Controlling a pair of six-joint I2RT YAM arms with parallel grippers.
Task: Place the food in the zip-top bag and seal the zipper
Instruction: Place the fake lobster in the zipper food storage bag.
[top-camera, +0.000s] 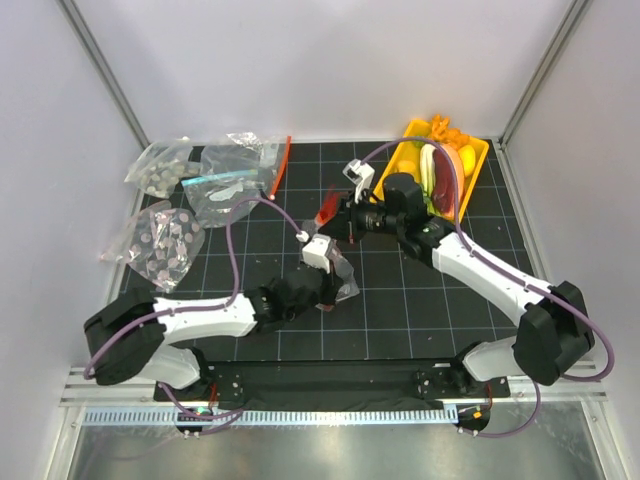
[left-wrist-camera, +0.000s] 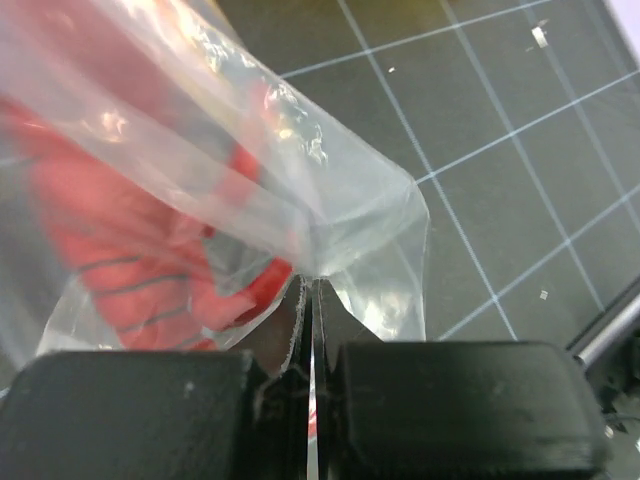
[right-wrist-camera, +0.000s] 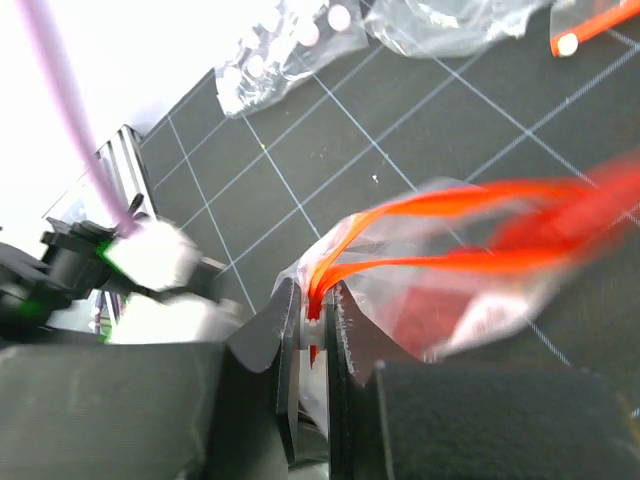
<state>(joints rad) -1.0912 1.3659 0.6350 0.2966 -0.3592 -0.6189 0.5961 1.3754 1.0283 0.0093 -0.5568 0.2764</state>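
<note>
Zip-top bag (top-camera: 337, 266) with the red lobster (left-wrist-camera: 130, 270) inside, held up to the left of the yellow tray (top-camera: 481, 163). Left gripper (left-wrist-camera: 312, 292) squeezed tight on a clear corner of it. Right gripper (right-wrist-camera: 315, 312) squeezed tight on the zipper (right-wrist-camera: 440, 205) end.

The zip-top bag (top-camera: 340, 268) is being held between the two pincers at the middle of the desk (top-camera: 400, 300). The left pincer (left-wrist-camera: 312, 300) is pinching the bag's near end, and the right pincer (right-wrist-camera: 315, 320) is pinching one end of the zipper (right-wrist-camera: 470, 262) on the far side. The lobster (left-wrist-camera: 130, 260) is lying inside the bag. A tray (top-camera: 480, 165) is sitting at the far right corner of the desk, with toy food pieces (top-camera: 442, 132) in it. At the far left, two bags of discs (top-camera: 160, 168) are lying one behind the other. Empty zip-top bags are lying just right of the farther one.
</note>
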